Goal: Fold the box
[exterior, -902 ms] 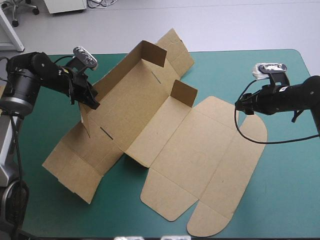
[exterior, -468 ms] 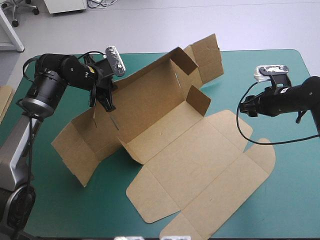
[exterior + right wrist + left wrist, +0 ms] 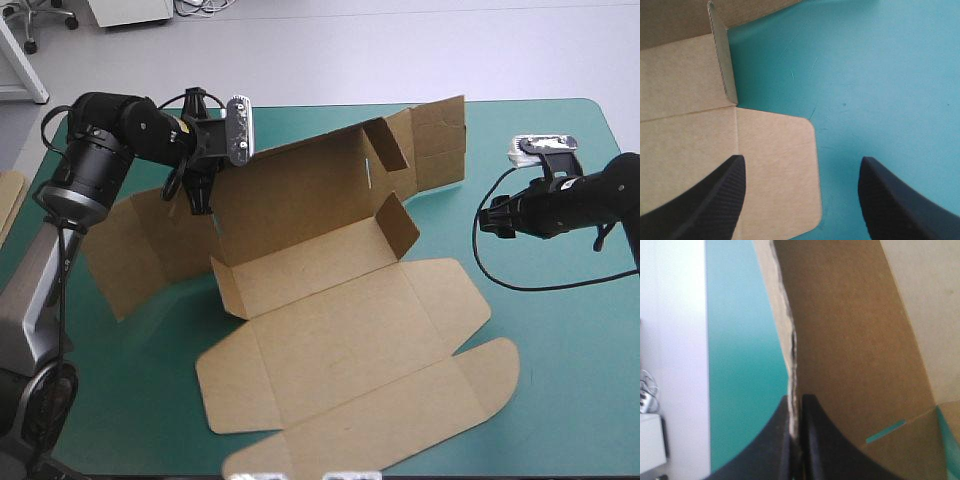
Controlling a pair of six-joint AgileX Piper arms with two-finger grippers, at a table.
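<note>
While my left gripper (image 3: 796, 400) clamps the raised wall (image 3: 850, 340) of the box (image 3: 340, 300), I see my right gripper (image 3: 801, 160) spread open above its rounded flap (image 3: 780, 175) and the teal-green cover (image 3: 880, 75).

the box (image 3: 330, 250) lies across the middle of the table (image 3: 560, 380), raised wall on its far side, flat lid panels spread on its near side. the left gripper (image 3: 796, 401) is at the box's far left corner, pinching the wall's edge, and the right gripper (image 3: 802, 167) hangs just off the box's right end, fingers (image 3: 705, 200) apart, one over a flat flap's corner, one over bare table. more board (image 3: 8, 205) lies well left of the box.
</note>
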